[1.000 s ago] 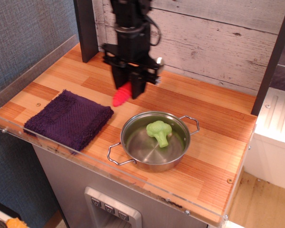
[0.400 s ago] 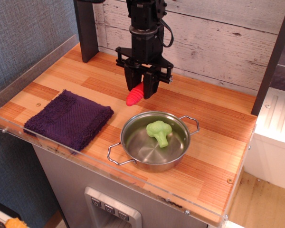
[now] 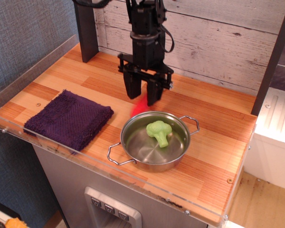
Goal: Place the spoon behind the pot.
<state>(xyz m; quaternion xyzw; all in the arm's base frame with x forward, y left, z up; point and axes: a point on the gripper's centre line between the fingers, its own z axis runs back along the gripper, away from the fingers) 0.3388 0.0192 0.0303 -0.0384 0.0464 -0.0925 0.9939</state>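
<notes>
The spoon (image 3: 140, 107) shows only as a blurred red streak just below my gripper (image 3: 143, 99), right behind the far left rim of the pot (image 3: 154, 164). Its metal bowl is not visible. My gripper stands upright over it with the jaws apart and nothing between them. The shiny steel pot sits at the front middle of the wooden counter, with wire loop handles at its left front and right back.
A green toy broccoli (image 3: 159, 132) lies inside the pot. A purple folded cloth (image 3: 69, 118) lies at the left front. A plank wall (image 3: 213, 38) and a dark post (image 3: 85, 28) stand at the back. A clear rim (image 3: 33, 137) edges the counter.
My gripper carried the spoon right, to behind the pot. Its jaws have now opened and the red handle has slipped out below them, blurred.
</notes>
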